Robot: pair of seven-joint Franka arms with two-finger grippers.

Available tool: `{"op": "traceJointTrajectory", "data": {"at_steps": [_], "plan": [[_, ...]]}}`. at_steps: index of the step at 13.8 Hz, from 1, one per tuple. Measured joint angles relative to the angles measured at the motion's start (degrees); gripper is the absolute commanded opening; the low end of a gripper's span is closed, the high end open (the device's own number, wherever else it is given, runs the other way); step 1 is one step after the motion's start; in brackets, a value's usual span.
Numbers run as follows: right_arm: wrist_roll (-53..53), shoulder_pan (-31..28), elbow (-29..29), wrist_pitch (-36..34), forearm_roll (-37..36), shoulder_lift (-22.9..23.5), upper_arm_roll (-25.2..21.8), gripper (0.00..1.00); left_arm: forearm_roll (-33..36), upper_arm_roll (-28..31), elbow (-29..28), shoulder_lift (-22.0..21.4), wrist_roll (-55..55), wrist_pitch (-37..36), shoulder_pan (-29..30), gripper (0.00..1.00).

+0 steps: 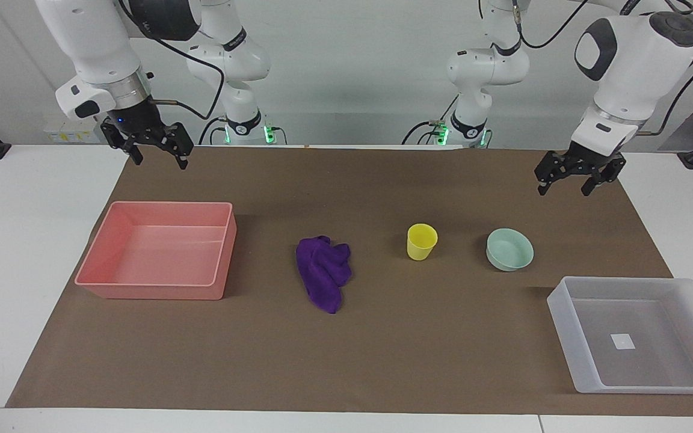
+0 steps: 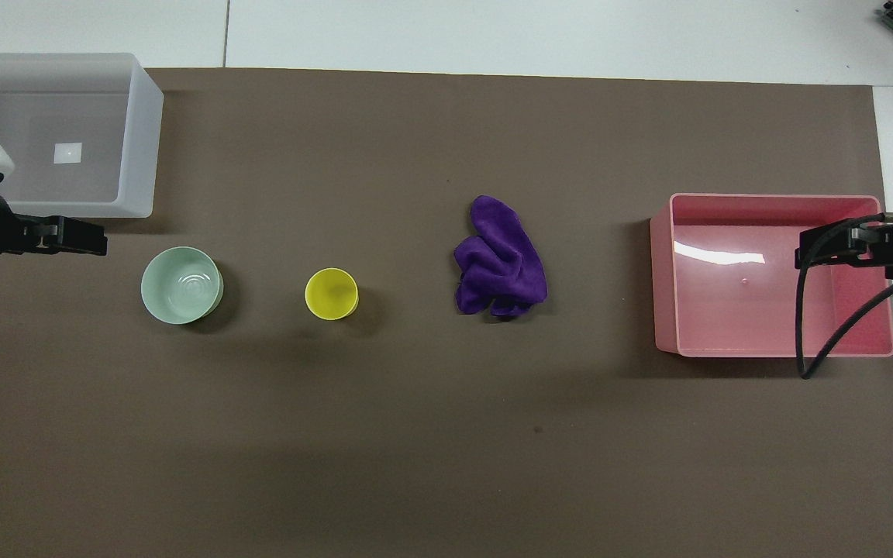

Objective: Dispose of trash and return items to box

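The left gripper, spread wide and holding nothing, hangs above the mat near the green bowl, probably to reach it; the clear box lies beside that bowl. The right gripper waits, jaws apart, by the pink bin.

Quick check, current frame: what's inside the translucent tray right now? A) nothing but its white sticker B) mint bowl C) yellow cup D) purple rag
A: the translucent tray holds only its white sticker; the yellow cup, mint bowl and purple rag all lie out on the brown mat, nearer to the robots than the tray.
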Motion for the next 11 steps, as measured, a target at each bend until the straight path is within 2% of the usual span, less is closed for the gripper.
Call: {"op": "traceJointTrajectory", "data": {"at_steps": [6,11], "plan": [[0.0,0.0,0.0,0.0,0.0,0.0,0.0,1.0,0.0,0.1,-11.2,3.2,0.0,15.0,0.1,1.0],[0.0,0.0,0.0,0.0,0.0,0.0,0.0,1.0,0.0,0.1,-16.5,6.6,0.0,24.6,0.1,1.0]]}}
